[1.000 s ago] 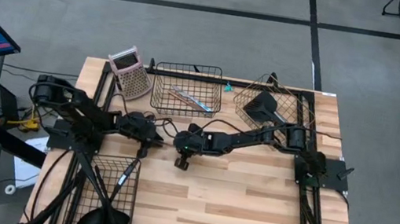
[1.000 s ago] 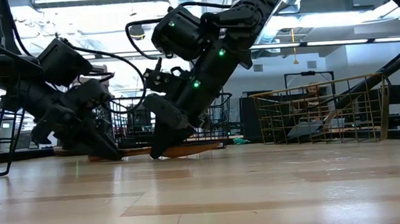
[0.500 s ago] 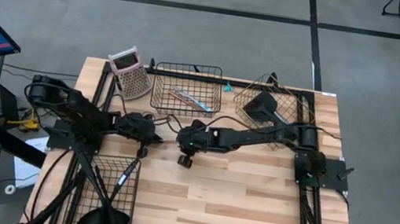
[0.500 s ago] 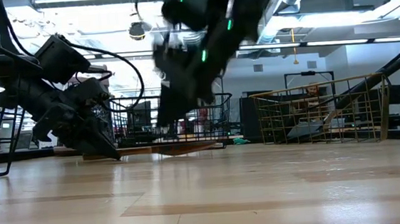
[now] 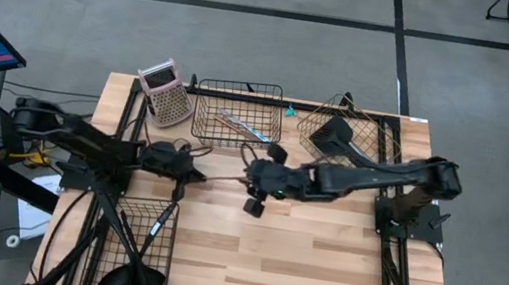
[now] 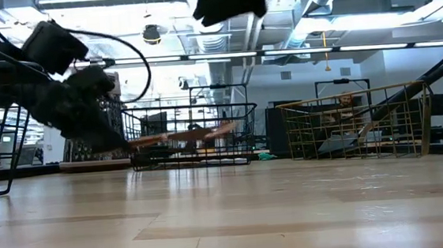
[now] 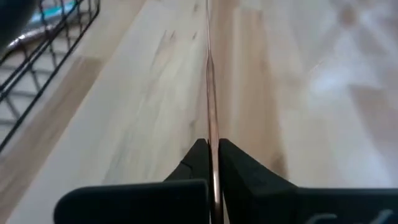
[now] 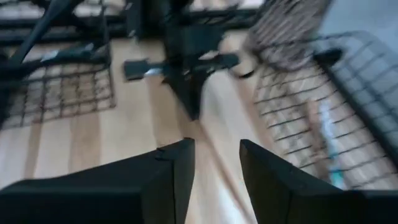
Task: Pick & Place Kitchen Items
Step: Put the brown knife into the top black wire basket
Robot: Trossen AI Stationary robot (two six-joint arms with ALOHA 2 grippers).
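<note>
My left gripper (image 5: 196, 171) is shut on a slim copper-coloured piece (image 5: 225, 173), which sticks out level toward the table's right, clear of the wood in the low view (image 6: 186, 133). My right gripper (image 5: 250, 170) is open and empty, raised just beyond the piece's free end; its fingers show apart in the right wrist view (image 8: 217, 155). A silver-teal piece (image 5: 242, 126) lies in the far black wire basket (image 5: 240, 93). A black spatula (image 5: 336, 135) leans in the copper wire basket (image 5: 370, 129). Several black utensils (image 5: 139, 272) stick out of the near-left black basket (image 5: 145, 209). My left gripper pinches the copper piece's near end (image 7: 211, 127) between its two fingers (image 7: 198, 155), the thin piece standing edge-on in the gap. The fingers come slanting down from the table's left and lie along the piece. The piece is lifted clear of the table, about level.
A pink-topped box grater (image 5: 166, 92) stands at the far left beside the black basket. The wooden table (image 5: 317, 263) shows bare boards in its near right half. The right arm (image 5: 381, 177) stretches across the table from the right.
My right gripper has risen from the table. My left gripper has gone up with the piece, which lay on the table and now hangs level, lifted clear.
</note>
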